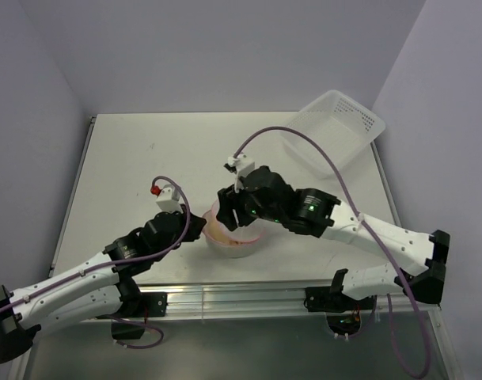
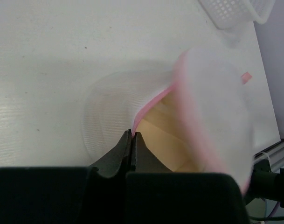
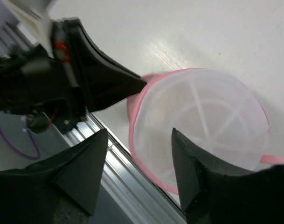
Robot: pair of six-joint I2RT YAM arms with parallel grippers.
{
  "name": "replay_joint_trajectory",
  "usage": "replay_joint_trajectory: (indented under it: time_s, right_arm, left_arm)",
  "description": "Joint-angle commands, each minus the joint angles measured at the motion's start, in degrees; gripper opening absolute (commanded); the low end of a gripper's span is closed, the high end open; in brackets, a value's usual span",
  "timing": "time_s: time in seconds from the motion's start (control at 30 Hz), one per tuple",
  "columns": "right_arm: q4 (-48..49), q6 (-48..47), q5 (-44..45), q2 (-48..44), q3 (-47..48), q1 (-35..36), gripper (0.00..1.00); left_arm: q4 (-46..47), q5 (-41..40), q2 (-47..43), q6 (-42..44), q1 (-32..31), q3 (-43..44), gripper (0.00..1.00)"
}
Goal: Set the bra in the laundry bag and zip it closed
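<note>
The laundry bag [image 1: 239,237] is a round white mesh pouch with a pink zipper rim, near the table's front edge. My left gripper [image 2: 132,134] is shut on the pink rim at the bag's left side. The mesh lid [image 2: 211,107] stands partly lifted, and the cream bra [image 2: 172,140] shows inside the gap. My right gripper [image 3: 139,133] is open and empty, just above the bag's lid [image 3: 202,116], with one finger over the lid and the other past its near edge. The left gripper [image 3: 104,79] shows in the right wrist view, touching the rim.
A white perforated plastic basket [image 1: 332,127] stands tilted at the far right corner and also shows in the left wrist view [image 2: 235,11]. The metal rail at the table's front edge [image 3: 132,186] runs right beside the bag.
</note>
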Motion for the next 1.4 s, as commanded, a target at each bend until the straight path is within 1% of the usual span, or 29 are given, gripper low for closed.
replay_joint_trajectory:
  time_s: [0.0,0.1,0.17,0.2,0.27,0.3,0.33,0.37,0.4,0.43,0.47,0.53,0.57,0.6,0.67,0.7,0.8,0.83,0.9,0.93,1.13,1.2,1.23,1.3,1.37]
  right_arm:
    - [4.6,0.3,-0.5,-0.8,0.5,0.7,0.71]
    - [4.7,0.5,2.1,-3.5,-2.1,0.3,0.72]
    - [5.0,1.1,1.7,-6.1,-4.5,-1.9,0.72]
    - [5.8,1.9,1.5,-8.2,-7.9,-3.0,0.72]
    - [7.1,2.9,0.7,-10.4,-11.6,-6.5,0.71]
    - [8.8,3.9,0.2,-12.6,-15.3,-8.0,0.71]
    - [9.8,4.3,-1.1,-13.6,-17.4,-11.5,0.71]
    - [10.6,4.7,-1.6,-14.4,-18.9,-13.5,0.71]
    - [12.6,5.7,-2.1,-16.1,-22.2,-15.5,0.70]
    - [13.9,6.1,-2.9,-16.9,-24.0,-19.3,0.71]
    - [16.9,7.5,-5.8,-18.0,-27.0,-21.1,0.71]
    - [19.5,8.9,-8.7,-18.4,-29.6,-23.2,0.75]
    - [22.2,10.2,-10.1,-18.3,-31.8,-24.3,0.79]
    - [23.8,11.1,-11.2,-18.4,-32.9,-24.8,0.82]
    - [30.2,14.6,-13.9,-18.8,-37.2,-25.7,0.83]
    - [31.8,15.9,-15.0,-18.6,-38.4,-25.9,0.83]
    - [37.1,21.1,-15.4,-19.0,-42.7,-26.6,0.75]
    - [38.3,22.5,-15.3,-19.3,-43.9,-26.6,0.66]
    - [41.9,26.3,-15.0,-21.0,-47.2,-26.6,0.62]
    - [43.7,28.4,-15.2,-21.7,-49.3,-26.6,0.59]
    - [44.5,33.7,-12.1,-27.3,-54.5,-26.6,0.59]
    - [45.1,34.8,-11.5,-28.8,-55.7,-26.6,0.56]
    - [45.8,35.1,-11.5,-29.1,-56.7,-26.6,0.54]
    - [47.1,36.0,-12.9,-28.1,-56.7,-26.6,0.54]
    - [48.4,36.5,-15.2,-26.1,-56.4,-26.7,0.57]
  left_arm:
    - [3.0,1.2,-2.6,0.6,2.4,-1.9,0.00]
    - [4.0,2.2,-4.2,1.8,3.9,-3.7,0.00]
    - [5.2,2.6,-5.0,2.6,4.6,-4.5,0.00]
    - [5.4,2.7,-5.3,2.9,4.8,-4.7,0.00]
    - [5.4,3.0,-5.5,3.5,5.3,-4.7,0.00]
    - [5.3,3.0,-5.6,3.7,5.4,-4.6,0.00]
    - [5.4,3.1,-5.6,4.4,5.6,-4.5,0.00]
    - [5.7,3.1,-5.6,4.8,5.9,-4.3,0.00]
    - [6.0,3.1,-5.6,5.2,6.0,-4.1,0.00]
    - [6.2,3.0,-5.3,5.8,6.2,-3.6,0.00]
    - [6.9,3.3,-4.5,6.6,6.7,-3.3,0.00]
    - [7.4,3.9,-3.3,7.2,7.5,-2.2,0.00]
    - [7.7,4.3,-2.7,7.4,7.6,-1.7,0.00]
    - [7.9,4.3,-1.5,8.0,7.8,-1.2,0.00]
    - [8.6,4.7,-0.6,8.7,8.2,-0.5,0.00]
    - [9.4,5.3,-0.2,9.0,8.3,-0.3,0.00]
    - [9.8,6.1,1.6,9.3,8.9,0.1,0.00]
    - [9.8,6.4,2.1,9.5,9.1,0.4,0.00]
    - [9.8,7.1,3.3,9.9,9.4,0.6,0.00]
    - [11.5,7.2,3.7,10.1,9.7,0.7,0.00]
    - [12.4,8.4,6.0,10.5,11.8,2.3,0.02]
    - [12.5,8.9,6.7,10.9,12.1,2.7,0.03]
    - [12.5,9.5,6.8,11.0,12.5,3.0,0.04]
    - [12.8,10.2,7.4,11.0,12.7,3.3,0.06]
    - [12.9,10.8,7.7,11.0,12.9,3.4,0.06]
